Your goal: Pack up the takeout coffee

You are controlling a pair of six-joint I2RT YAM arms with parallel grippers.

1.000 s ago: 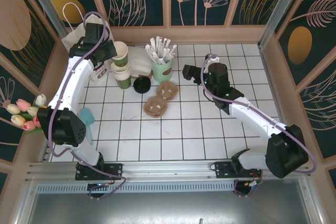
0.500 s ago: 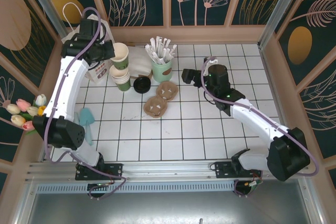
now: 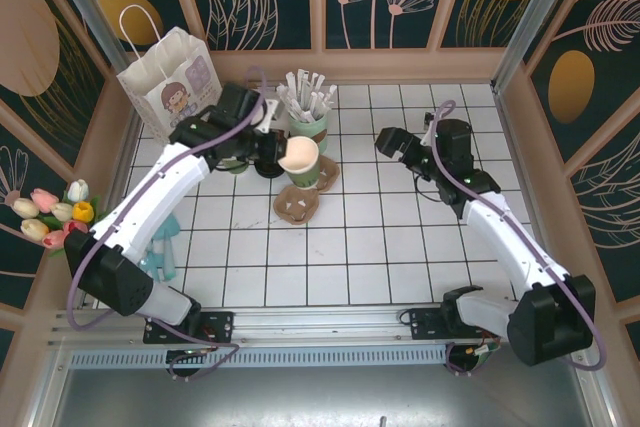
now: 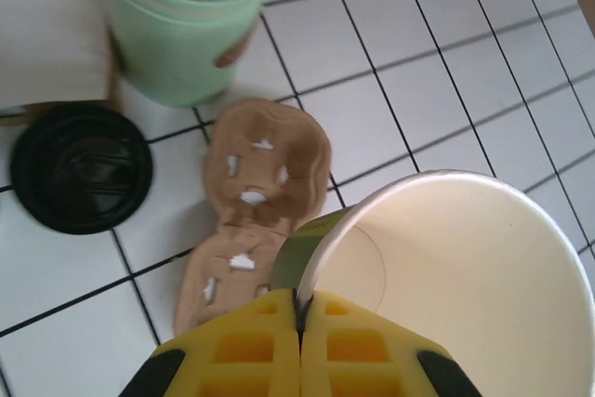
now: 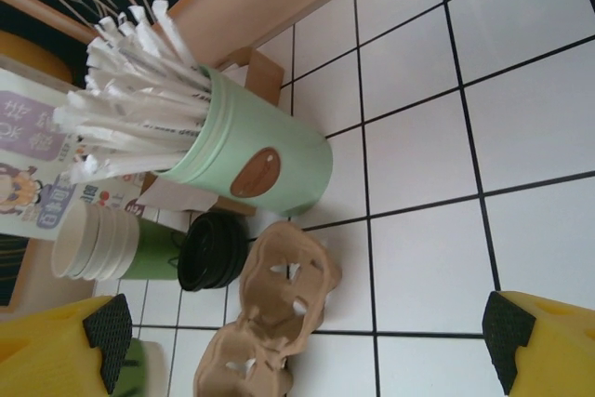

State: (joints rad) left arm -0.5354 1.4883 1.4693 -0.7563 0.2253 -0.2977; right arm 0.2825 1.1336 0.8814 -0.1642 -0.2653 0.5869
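The left gripper (image 3: pixel 284 153) has its yellow fingers (image 4: pixel 242 355) pressed together on the rim wall of an open paper cup, green outside and cream inside (image 3: pixel 302 157). The cup hangs tilted just on the near side of the pale-green holder of white wrapped straws (image 3: pixel 310 129), over the brown moulded-pulp two-cup carrier (image 3: pixel 297 205). Whether the cup's base touches the carrier cannot be told.

A black round plastic lid (image 4: pixel 82 166) lies on the tiles just left of the holder, close to the carrier's edge but apart from it. A stack of cream paper cups (image 5: pixel 93 244) stands just beyond the lid, farther left of the holder.

The right gripper (image 3: pixel 398 144) hovers well to the right of the holder with its jaws spread wide, and bare tiles lie between the two. The white tiled tabletop (image 3: pixel 400 247) lies open on the near side of the holder. A white paper bag (image 3: pixel 170 82) stands far to the holder's left, by the wooden wall.
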